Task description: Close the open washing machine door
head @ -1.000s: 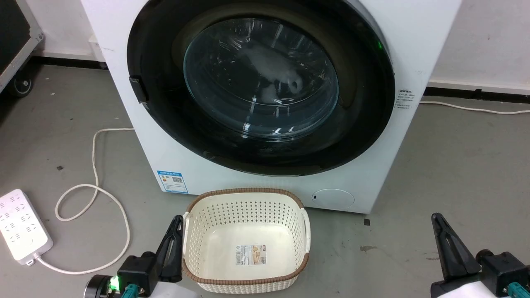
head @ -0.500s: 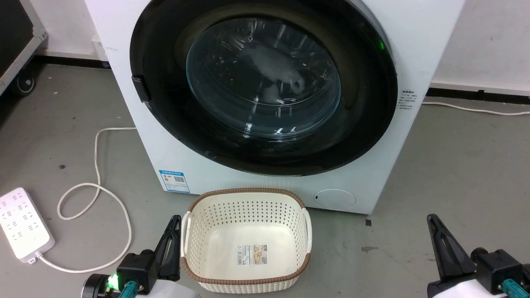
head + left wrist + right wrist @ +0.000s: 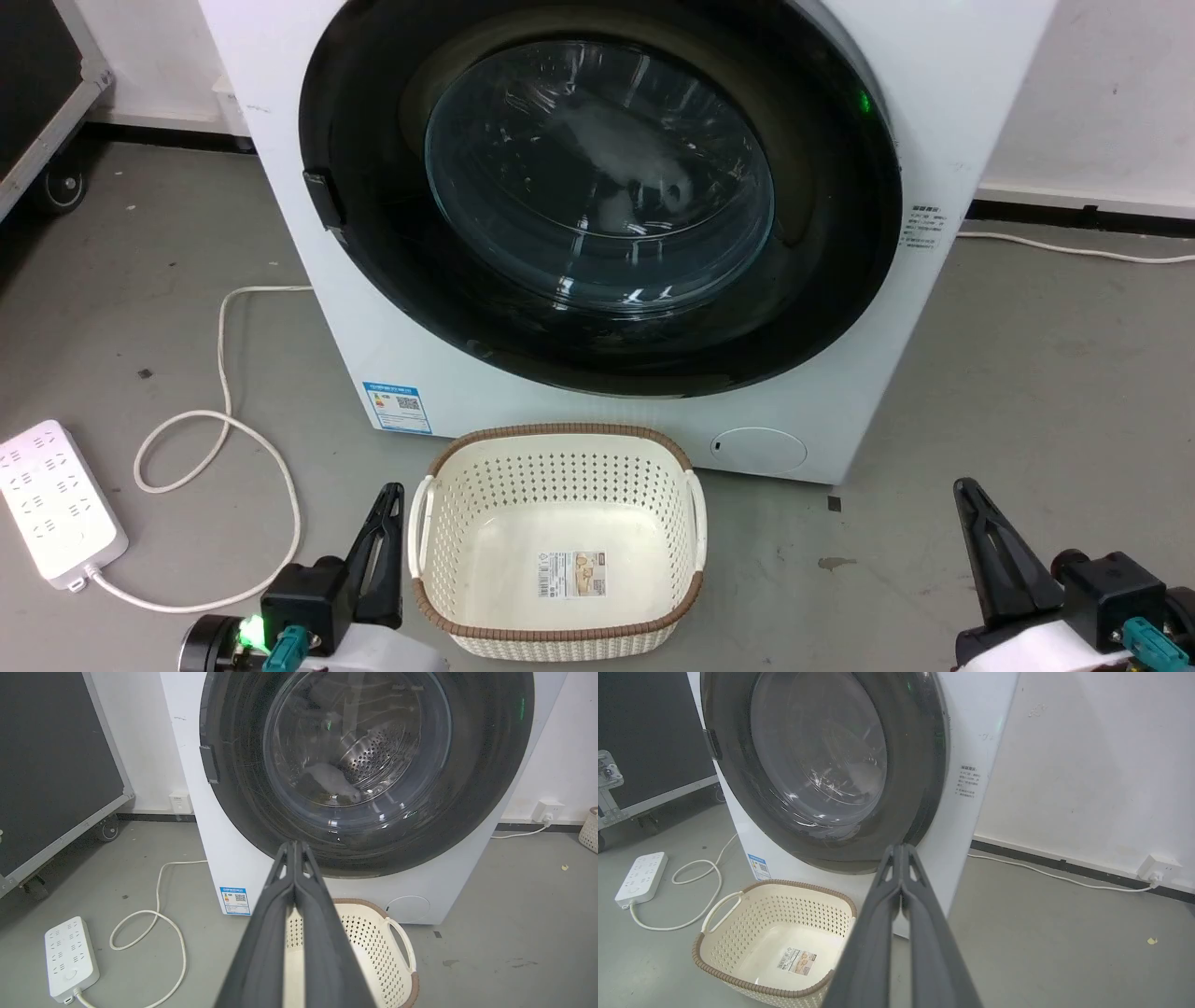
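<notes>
The washing machine (image 3: 943, 112) is white, with a blue sticker (image 3: 401, 408) low on its front. Its round black-rimmed door (image 3: 822, 280) lies flat against the front, and the steel drum shows through the glass bowl (image 3: 359, 742). A small green light glows at the rim's upper right. My left gripper (image 3: 387, 492) is shut and empty at the lower left, beside the basket. My right gripper (image 3: 962, 487) is shut and empty at the lower right, over bare floor. Both are well short of the door (image 3: 920, 765).
A cream perforated basket (image 3: 560, 437) stands on the floor just in front of the machine. A white power strip (image 3: 56, 504) and its looped cable (image 3: 224, 420) lie to the left. A black wheeled case (image 3: 51, 765) stands at the far left. A wall socket (image 3: 1155, 868) is at the right.
The whole head view has shifted slightly right, so the camera moved. Both grippers sit a little further left in it. The door looks the same.
</notes>
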